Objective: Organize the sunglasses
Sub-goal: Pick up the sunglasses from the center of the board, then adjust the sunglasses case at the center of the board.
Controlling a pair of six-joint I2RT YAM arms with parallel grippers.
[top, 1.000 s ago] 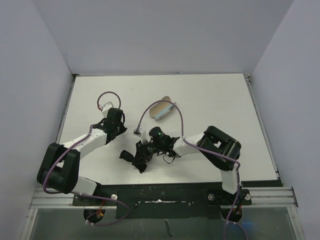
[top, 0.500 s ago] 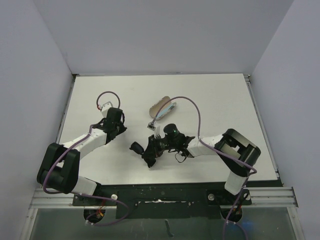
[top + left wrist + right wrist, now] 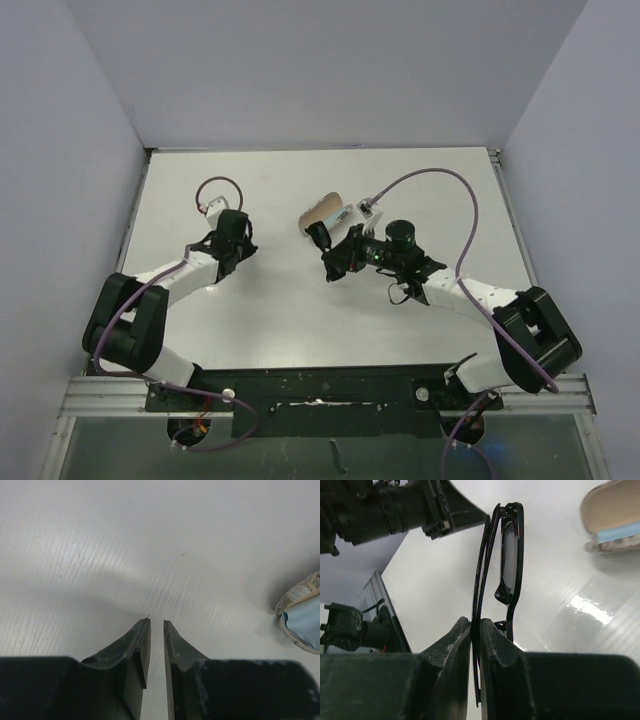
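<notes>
The right end effector [image 3: 476, 630] pinches the folded sunglasses [image 3: 509, 555] by their thin arms alone, its jaws all but closed on them; the frame and lenses stand out past the fingertips, clear of the surface [image 3: 450, 200]. So slim a hold could let the pair pivot or slide free on the way down. The open oval case [image 3: 607, 507] lies just ahead, a light blue cloth [image 3: 622, 530] inside it; the frame may catch the rim, shove the case along, or ride up on the cloth and fail to seat.

The right arm reaches far forward and across toward the middle, its wrist high beside the case. The left arm is bent, and the left end effector [image 3: 156, 625] is low over bare surface, well apart from the case; its jaws are drawn almost together, with only a thin slit between them and nothing in it.
</notes>
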